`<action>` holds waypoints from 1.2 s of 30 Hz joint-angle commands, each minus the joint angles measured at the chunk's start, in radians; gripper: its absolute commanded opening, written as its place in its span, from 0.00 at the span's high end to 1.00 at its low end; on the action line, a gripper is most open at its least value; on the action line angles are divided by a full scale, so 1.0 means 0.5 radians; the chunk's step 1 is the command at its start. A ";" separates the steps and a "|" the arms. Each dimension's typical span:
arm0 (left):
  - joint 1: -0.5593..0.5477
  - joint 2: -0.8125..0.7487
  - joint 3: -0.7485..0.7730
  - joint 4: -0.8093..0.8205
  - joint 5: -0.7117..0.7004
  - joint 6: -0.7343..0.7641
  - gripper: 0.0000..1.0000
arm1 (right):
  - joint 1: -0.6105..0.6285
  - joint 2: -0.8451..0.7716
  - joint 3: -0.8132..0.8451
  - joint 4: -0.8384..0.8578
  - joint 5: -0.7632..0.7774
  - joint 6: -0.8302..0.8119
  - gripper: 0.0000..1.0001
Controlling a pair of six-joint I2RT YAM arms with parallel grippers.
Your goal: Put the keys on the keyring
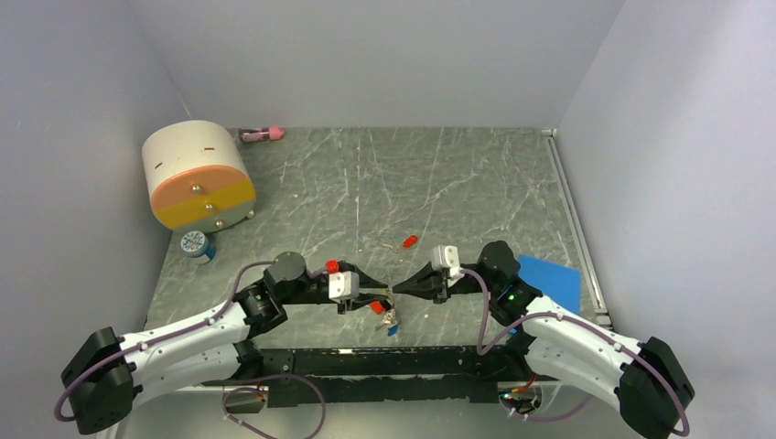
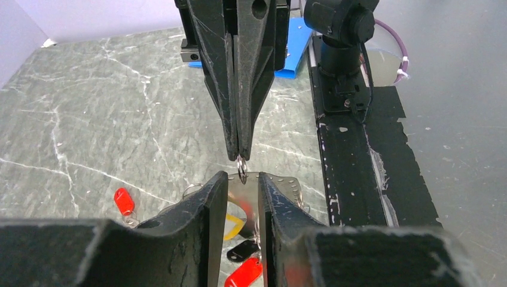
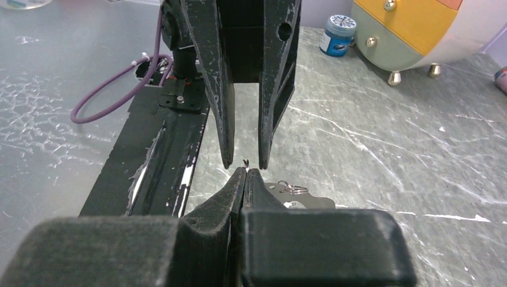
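My two grippers meet tip to tip near the table's front middle. My right gripper (image 1: 404, 287) (image 3: 246, 171) is shut on the thin wire ring of the keyring (image 2: 241, 170). The keyring's flat silver plate (image 2: 281, 183) (image 3: 311, 200), with small holes along its rim, lies just below and behind the tips. My left gripper (image 1: 387, 293) (image 2: 243, 178) is open, its fingers apart on either side of the ring and over the plate. A red-headed key (image 2: 245, 272), a black tag (image 2: 242, 248) and a yellow piece (image 2: 234, 226) sit under it. Another red key (image 1: 409, 242) lies apart on the table.
A cream-and-orange drum (image 1: 197, 174) stands at the back left with a small blue-lidded jar (image 1: 197, 245) in front of it. A pink tube (image 1: 261, 134) lies by the back wall. A blue sheet (image 1: 549, 279) lies at the right. The black base rail (image 1: 366, 361) runs along the near edge.
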 commanded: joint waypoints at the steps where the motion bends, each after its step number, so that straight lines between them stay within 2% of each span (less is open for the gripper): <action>1: -0.024 0.088 0.010 0.153 -0.022 -0.016 0.70 | 0.027 0.018 0.011 0.132 -0.018 -0.033 1.00; 7: -0.072 0.167 0.041 0.167 -0.077 0.026 0.76 | 0.040 0.022 0.008 0.123 0.000 -0.032 1.00; 11: -0.082 0.149 0.089 0.053 -0.079 0.064 0.96 | 0.042 0.007 0.006 0.094 0.034 -0.043 1.00; 18: -0.085 0.032 0.133 -0.107 -0.148 -0.018 0.97 | 0.044 0.009 0.002 0.067 0.091 -0.041 1.00; 20: -0.085 0.012 0.180 -0.233 -0.190 -0.043 0.97 | 0.043 0.005 0.010 0.036 0.123 -0.047 0.92; 23: -0.085 0.017 0.307 -0.494 -0.247 -0.080 0.98 | 0.043 -0.031 0.013 -0.015 0.180 -0.062 0.64; 26: -0.085 0.065 0.461 -0.792 -0.298 -0.119 0.97 | 0.044 -0.096 -0.001 -0.057 0.235 -0.091 0.46; 30: -0.088 0.178 0.686 -1.194 -0.431 -0.216 0.98 | 0.044 -0.175 0.018 -0.197 0.294 -0.164 0.39; 36: -0.092 0.494 1.131 -1.895 -0.643 -0.297 0.97 | 0.046 -0.182 0.064 -0.253 0.290 -0.161 0.39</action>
